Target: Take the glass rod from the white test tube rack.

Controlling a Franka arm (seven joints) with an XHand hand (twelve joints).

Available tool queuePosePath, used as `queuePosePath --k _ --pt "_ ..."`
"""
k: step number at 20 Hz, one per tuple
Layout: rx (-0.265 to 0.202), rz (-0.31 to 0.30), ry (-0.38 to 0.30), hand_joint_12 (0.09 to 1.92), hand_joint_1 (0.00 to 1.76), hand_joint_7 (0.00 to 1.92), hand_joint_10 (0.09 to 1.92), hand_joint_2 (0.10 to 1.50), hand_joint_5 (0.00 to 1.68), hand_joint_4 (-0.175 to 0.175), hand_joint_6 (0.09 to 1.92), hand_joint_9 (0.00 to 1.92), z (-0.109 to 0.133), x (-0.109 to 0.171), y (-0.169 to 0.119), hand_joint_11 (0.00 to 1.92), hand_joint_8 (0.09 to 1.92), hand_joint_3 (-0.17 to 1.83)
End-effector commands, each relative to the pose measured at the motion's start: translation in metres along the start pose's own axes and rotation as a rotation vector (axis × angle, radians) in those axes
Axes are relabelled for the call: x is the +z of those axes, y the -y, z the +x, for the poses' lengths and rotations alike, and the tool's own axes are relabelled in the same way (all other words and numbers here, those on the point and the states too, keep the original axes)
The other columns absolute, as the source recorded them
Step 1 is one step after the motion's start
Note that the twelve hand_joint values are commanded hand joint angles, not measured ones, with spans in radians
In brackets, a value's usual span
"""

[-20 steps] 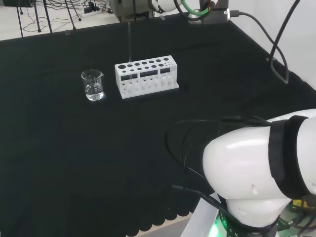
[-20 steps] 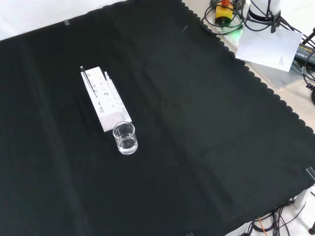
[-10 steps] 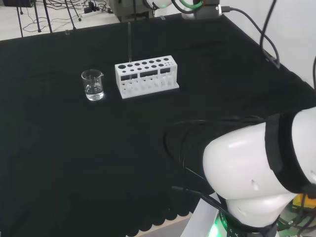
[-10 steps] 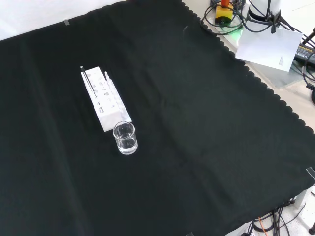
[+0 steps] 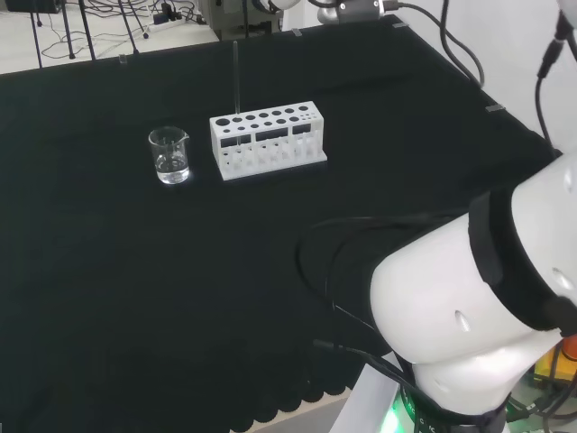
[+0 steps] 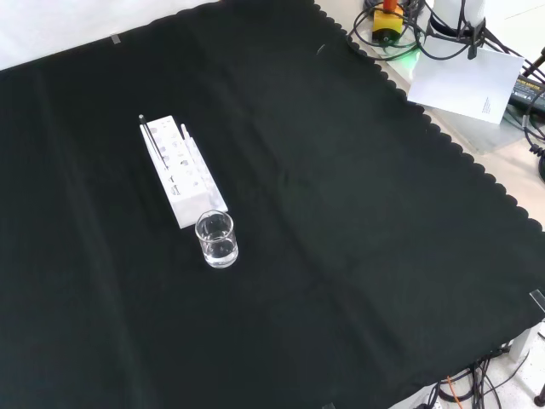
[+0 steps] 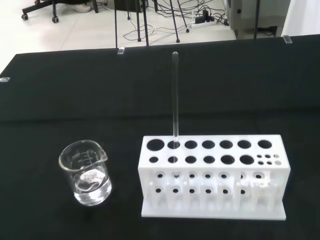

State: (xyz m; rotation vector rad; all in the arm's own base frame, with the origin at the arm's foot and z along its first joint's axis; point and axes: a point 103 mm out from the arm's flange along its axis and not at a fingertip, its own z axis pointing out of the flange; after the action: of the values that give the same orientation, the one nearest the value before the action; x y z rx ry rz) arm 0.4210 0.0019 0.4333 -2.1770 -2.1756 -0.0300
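The white test tube rack (image 5: 268, 140) stands on the black cloth toward the far side in the head view, with several round holes in its top. A thin clear glass rod (image 5: 236, 77) stands upright in a hole near the rack's left end in that view. In the front view the rack (image 6: 183, 170) lies left of centre and the rod (image 6: 149, 136) rises from close to its near end. The wrist view looks at the rack (image 7: 215, 175) from the side, with the rod (image 7: 175, 95) standing in the back row of holes.
A small glass beaker (image 5: 169, 155) holding a little clear liquid stands just beside the rack; it is nearer in the front view (image 6: 216, 239). The arm's own white link (image 5: 469, 307) bulks at the head view's lower right. Cables and a paper sheet (image 6: 464, 81) lie past the cloth's scalloped edge.
In the head view the arm's white link has swung up and to the right, and the cables at the top have shifted. Rack, rod and beaker have stayed put.
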Motion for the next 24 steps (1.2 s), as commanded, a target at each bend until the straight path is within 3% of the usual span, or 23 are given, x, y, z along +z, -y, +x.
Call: queuePosePath --k 1,15,24 --pt "-0.023 -0.005 0.023 1.02 0.69 0.01 0.88 0.78 0.11 -0.154 0.09 0.0 -0.016 0.01 -0.061 0.0 0.86 0.55" --pt "-0.057 0.015 0.008 1.03 0.68 0.01 0.89 0.79 0.12 -0.155 0.09 0.01 -0.029 0.038 -0.124 0.0 0.86 0.55" --pt "-0.097 0.025 -0.023 1.04 0.67 0.02 0.89 0.8 0.12 -0.155 0.09 0.02 -0.016 0.067 -0.151 0.0 0.87 0.54"
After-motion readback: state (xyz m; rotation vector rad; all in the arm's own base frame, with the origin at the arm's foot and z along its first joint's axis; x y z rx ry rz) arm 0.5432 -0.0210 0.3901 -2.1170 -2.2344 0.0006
